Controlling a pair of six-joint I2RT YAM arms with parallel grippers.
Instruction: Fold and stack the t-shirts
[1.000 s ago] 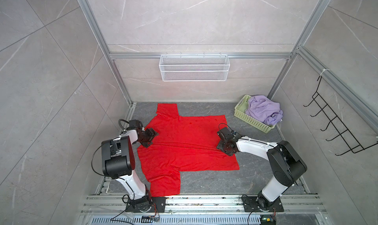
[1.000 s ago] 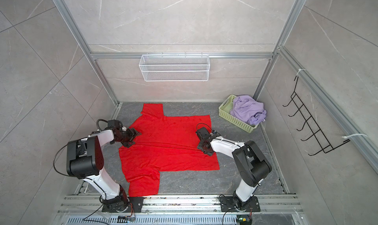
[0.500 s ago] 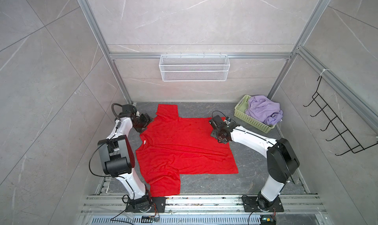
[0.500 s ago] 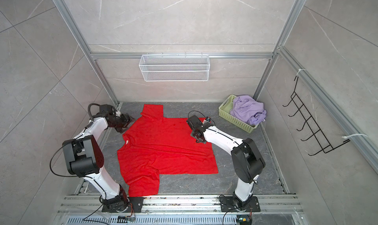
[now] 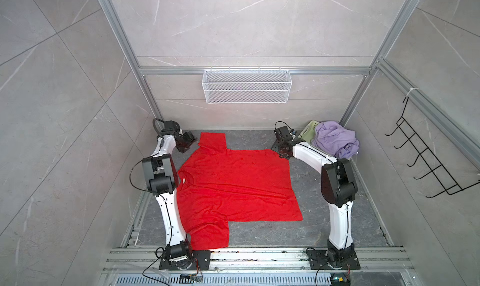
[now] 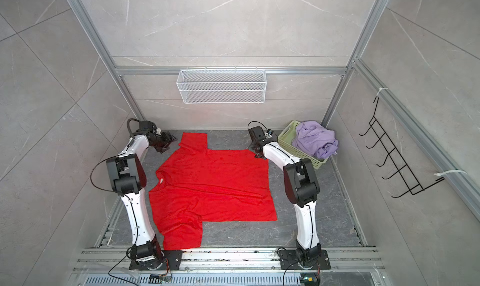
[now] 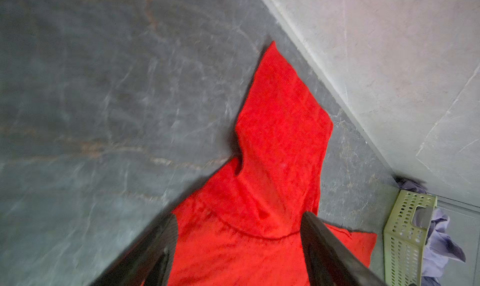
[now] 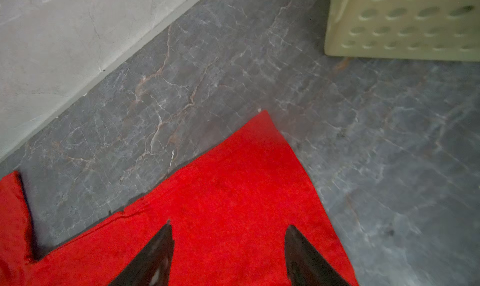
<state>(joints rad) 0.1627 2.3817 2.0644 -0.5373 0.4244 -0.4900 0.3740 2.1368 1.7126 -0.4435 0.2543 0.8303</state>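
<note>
Red t-shirt (image 5: 233, 183) is lying flat on the table (image 5: 324, 232). Left gripper (image 7: 239, 215) and right gripper (image 8: 229, 225) are holding jaws open, empty, by its far edge.

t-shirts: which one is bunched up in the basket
The pale lilac t-shirt, heaped in the green basket. The red t-shirt lies spread open on the floor instead.

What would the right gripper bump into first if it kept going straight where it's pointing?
Most likely the red t-shirt: the right gripper aims, jaws open, at its corner. Depth is hard to judge, so it might instead reach the grey floor just beyond that corner.
</note>
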